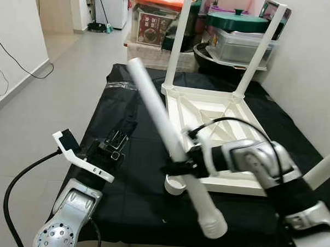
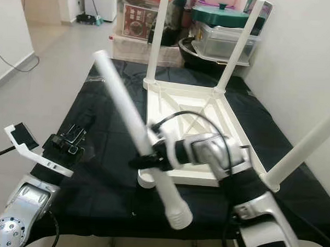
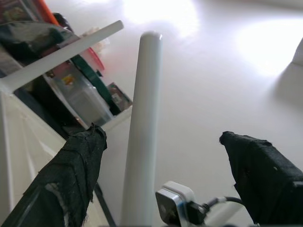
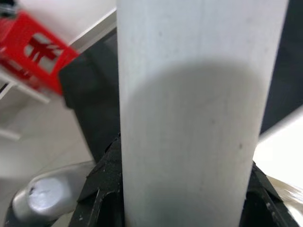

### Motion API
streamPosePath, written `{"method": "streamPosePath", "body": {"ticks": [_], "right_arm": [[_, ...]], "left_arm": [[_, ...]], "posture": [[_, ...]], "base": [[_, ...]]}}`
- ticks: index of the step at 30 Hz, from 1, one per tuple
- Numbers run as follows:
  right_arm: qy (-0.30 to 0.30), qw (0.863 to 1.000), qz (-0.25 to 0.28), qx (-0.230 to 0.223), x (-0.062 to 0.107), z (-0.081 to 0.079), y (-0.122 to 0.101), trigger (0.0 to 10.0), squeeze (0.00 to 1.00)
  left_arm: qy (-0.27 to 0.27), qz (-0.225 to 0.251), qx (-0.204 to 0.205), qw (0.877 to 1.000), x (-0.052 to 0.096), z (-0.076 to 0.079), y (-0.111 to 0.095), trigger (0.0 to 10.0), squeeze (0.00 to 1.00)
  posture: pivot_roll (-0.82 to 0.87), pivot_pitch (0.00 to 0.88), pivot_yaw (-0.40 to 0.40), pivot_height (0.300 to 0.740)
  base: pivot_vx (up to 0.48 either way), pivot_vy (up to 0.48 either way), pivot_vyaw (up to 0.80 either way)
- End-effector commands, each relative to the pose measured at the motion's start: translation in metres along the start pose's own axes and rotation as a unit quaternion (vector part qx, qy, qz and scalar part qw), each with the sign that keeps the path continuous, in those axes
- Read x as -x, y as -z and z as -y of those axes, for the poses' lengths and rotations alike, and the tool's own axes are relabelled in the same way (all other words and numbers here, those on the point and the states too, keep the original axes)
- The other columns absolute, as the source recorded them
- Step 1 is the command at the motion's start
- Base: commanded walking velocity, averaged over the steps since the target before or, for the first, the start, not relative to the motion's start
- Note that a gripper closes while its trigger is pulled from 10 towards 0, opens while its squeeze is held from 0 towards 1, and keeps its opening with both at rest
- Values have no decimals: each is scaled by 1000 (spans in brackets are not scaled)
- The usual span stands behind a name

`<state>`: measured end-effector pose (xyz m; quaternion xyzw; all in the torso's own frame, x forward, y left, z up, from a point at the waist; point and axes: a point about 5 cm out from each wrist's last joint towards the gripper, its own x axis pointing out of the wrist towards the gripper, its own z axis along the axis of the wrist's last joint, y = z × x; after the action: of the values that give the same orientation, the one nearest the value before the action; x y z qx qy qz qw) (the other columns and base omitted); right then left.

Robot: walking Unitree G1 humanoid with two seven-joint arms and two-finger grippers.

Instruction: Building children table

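A white children's table (image 1: pixel 209 112) lies upside down on a black cloth (image 1: pixel 123 193). Two legs (image 1: pixel 178 36) (image 1: pixel 259 45) stand up at its far corners and a third (image 1: pixel 324 166) at the near right. The near left corner socket (image 1: pixel 175 185) holds no leg. My right gripper (image 1: pixel 177 166) is shut on a loose white leg (image 1: pixel 159 120), held tilted just above that socket, ribbed end (image 1: pixel 212 224) toward me; in the right wrist view the leg (image 4: pixel 199 94) sits between the black fingers (image 4: pixel 102 189). My left gripper (image 1: pixel 118 138) hovers open to the left, its fingers (image 3: pixel 71 179) apart, looking at the leg (image 3: pixel 142 132).
Storage stands behind the table: an orange-lidded bin (image 1: pixel 153 19), a green-lidded pot (image 1: pixel 235 21) and a clear box (image 1: pixel 239 47). A white wall (image 1: pixel 315 81) runs close along the right. Grey floor (image 1: pixel 57 86) lies to the left, with a cable (image 1: pixel 14 62) along the wall.
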<state>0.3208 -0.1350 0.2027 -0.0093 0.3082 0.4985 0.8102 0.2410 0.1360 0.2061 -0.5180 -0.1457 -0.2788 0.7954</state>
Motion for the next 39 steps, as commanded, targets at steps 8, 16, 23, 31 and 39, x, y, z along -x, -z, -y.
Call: {"method": "streamPosePath", "body": {"ticks": [8, 16, 23, 31, 39], "right_arm": [[60, 983, 166, -45, 37, 20, -54, 0, 0], [146, 930, 307, -137, 49, 46, -71, 0, 0], [129, 876, 406, -226, 48, 53, -65, 0, 0], [115, 849, 457, -237, 59, 56, -67, 0, 0], [107, 860, 448, -220, 54, 52, -57, 0, 0]], "left_arm": [[-24, -16, -3, 1000, 3, -7, 3, 10000, 1000], [-48, -23, -31, 998, 6, -13, 2, 10000, 0], [-64, -37, -44, 996, 14, -18, -1, 10000, 0], [-206, -43, -101, 972, 34, -53, -7, 10000, 0], [-371, -35, -175, 911, 60, -92, -27, 10000, 0]], "posture": [[55, 0, -115, 740], [74, 0, -113, 740], [94, 0, -95, 740], [90, 0, -94, 740], [102, 0, -101, 740]], "base": [[0, 0, 0], [0, 0, 0], [0, 0, 0], [0, 0, 0], [0, 0, 0]]}}
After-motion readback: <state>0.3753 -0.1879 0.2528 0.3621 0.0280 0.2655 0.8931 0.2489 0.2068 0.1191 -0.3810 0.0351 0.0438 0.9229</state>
